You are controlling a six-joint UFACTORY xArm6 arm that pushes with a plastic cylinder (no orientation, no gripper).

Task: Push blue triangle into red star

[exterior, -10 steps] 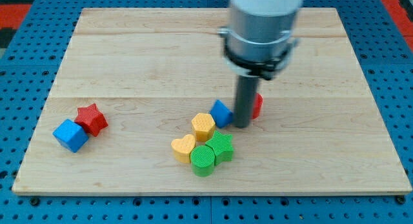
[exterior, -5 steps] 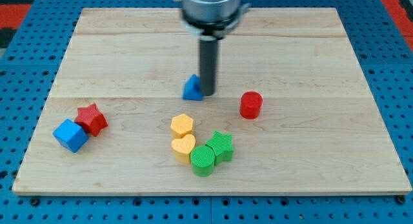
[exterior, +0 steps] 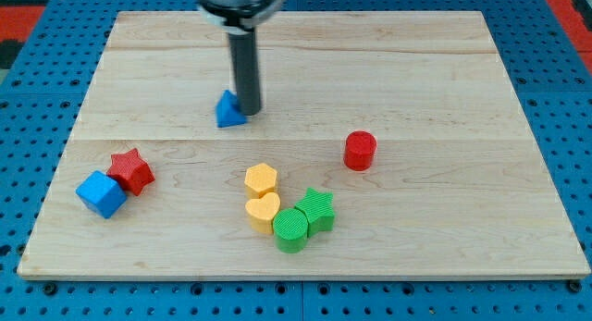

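Observation:
The blue triangle (exterior: 228,110) lies on the wooden board, left of centre towards the view's top. My tip (exterior: 249,112) touches its right side. The red star (exterior: 131,170) sits near the board's left edge, well below and left of the triangle, touching a blue cube (exterior: 100,193) at its lower left.
A red cylinder (exterior: 360,151) stands right of centre. A yellow hexagon (exterior: 262,180), a yellow heart (exterior: 263,211), a green cylinder (exterior: 290,229) and a green star (exterior: 317,210) cluster near the board's bottom centre. The wooden board (exterior: 462,90) lies on a blue pegboard.
My tip has pushed the blue triangle up and to the left, away from the cluster and the red cylinder. The yellow hexagon shifted left a little. The red star and blue cube stayed put.

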